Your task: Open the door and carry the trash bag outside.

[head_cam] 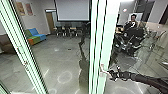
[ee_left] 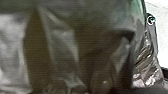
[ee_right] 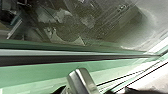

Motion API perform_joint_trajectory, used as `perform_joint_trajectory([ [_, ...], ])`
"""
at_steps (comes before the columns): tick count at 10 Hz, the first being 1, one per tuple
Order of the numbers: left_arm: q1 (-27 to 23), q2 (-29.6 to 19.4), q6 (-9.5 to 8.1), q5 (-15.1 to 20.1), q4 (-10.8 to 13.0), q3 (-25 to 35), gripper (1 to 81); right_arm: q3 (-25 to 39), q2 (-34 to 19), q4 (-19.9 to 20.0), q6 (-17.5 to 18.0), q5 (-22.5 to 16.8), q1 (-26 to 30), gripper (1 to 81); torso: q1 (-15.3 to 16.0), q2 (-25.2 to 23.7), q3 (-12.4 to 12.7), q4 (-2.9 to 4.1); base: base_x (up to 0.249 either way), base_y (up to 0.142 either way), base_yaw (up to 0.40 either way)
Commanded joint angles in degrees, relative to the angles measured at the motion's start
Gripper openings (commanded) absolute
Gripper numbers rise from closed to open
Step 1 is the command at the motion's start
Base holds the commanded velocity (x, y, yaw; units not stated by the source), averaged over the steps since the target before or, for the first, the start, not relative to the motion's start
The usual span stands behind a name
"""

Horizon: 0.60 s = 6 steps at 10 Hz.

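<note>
Currently, the task's load, a dark, glossy bag of thin creased plastic (ee_left: 62, 47), is located close in front of the left wrist camera. Whether the left end effector is closed on the bag cannot be told. The right end effector (head_cam: 111, 75) is at the smooth metal door handle (head_cam: 104, 72) on the pale green frame (head_cam: 106, 32) of the glass door. Its state, wide or narrow, also cannot be told, and neither can a firm grip on the handle be confirmed.

Handling, bag: expect a soft, limp body that changes shape under load. The weight cannot be read from the folds; treat it as unknown. The shiny film is likely to slip under light pressure and to tear if pinched at one thin layer. Recommended hold point: the gathered neck, with several layers taken together. Avoid gripping a single side panel. Keep the bag away from the frame edges, where the film could snag.

Handling, door: expect a stiff, heavy panel. The handle is rigid and possibly slippery; grip squarely around its bar and apply force gradually. Avoid levering against the glass.
</note>
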Motion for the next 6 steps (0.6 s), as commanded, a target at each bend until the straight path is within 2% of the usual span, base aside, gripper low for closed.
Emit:
perform_joint_trajectory([
  [1, -2.92, -0.08, 0.35, 4.40, -0.58, -0.19, 1.0, 2.10, 4.67, -1.86, -2.77, -15.44, -0.42, 81.1, 0.00, 0.00, 0.00, 0.00, 0.000, 0.000, 0.000],
  [6, -2.92, 0.01, 0.35, 4.41, -0.40, -0.19, 1.0, 0.43, 7.21, -1.77, -3.38, -13.85, -3.68, 81.1, -0.02, -0.02, 0.13, -0.02, 0.000, 0.000, 0.000],
])
